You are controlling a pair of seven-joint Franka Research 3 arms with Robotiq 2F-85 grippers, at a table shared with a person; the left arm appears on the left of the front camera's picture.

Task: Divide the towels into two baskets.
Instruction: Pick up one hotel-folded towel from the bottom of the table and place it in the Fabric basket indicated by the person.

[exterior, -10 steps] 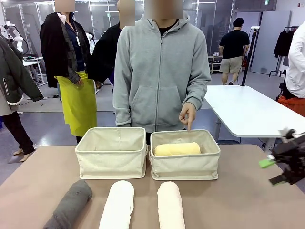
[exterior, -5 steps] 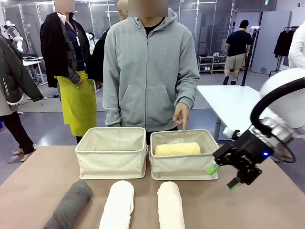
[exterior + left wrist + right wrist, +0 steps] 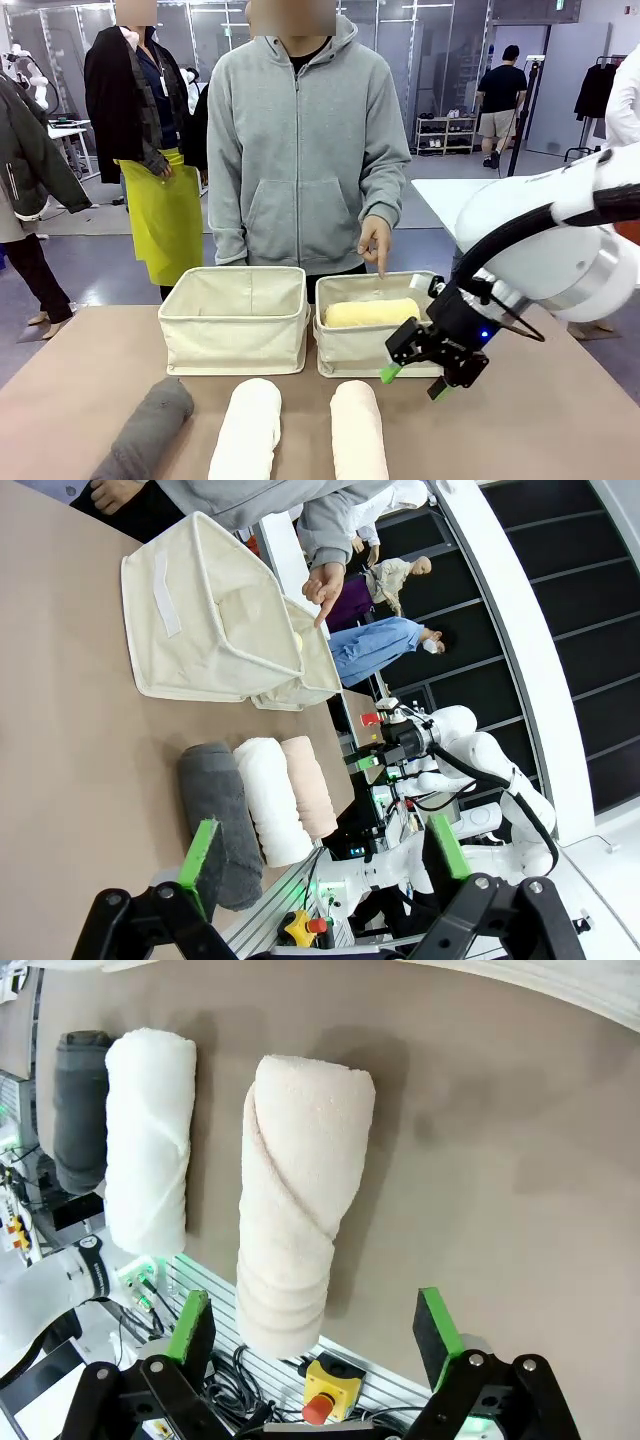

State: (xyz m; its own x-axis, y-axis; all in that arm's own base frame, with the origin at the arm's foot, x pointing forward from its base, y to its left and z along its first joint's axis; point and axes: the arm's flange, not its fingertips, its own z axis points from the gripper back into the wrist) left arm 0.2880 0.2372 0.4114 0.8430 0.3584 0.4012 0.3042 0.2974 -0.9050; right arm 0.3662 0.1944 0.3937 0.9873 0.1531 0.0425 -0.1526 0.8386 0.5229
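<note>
Hovering the right gripper (image 3: 417,381), fingers spread wide and empty, near the cream-peach towel (image 3: 358,430) before the right basket (image 3: 350,355) containing the pale yellow towel (image 3: 372,312); holding the left gripper (image 3: 325,847) wide too

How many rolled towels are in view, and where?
4. The dark grey towel, white towel and cream-peach towel lie side by side on the table; the pale yellow towel is in the right basket. More could hide in the left basket.

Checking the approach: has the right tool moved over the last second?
Yes. The right tool has swung leftward from the right edge of the table to the front of the right basket, near the cream-peach towel.
</note>
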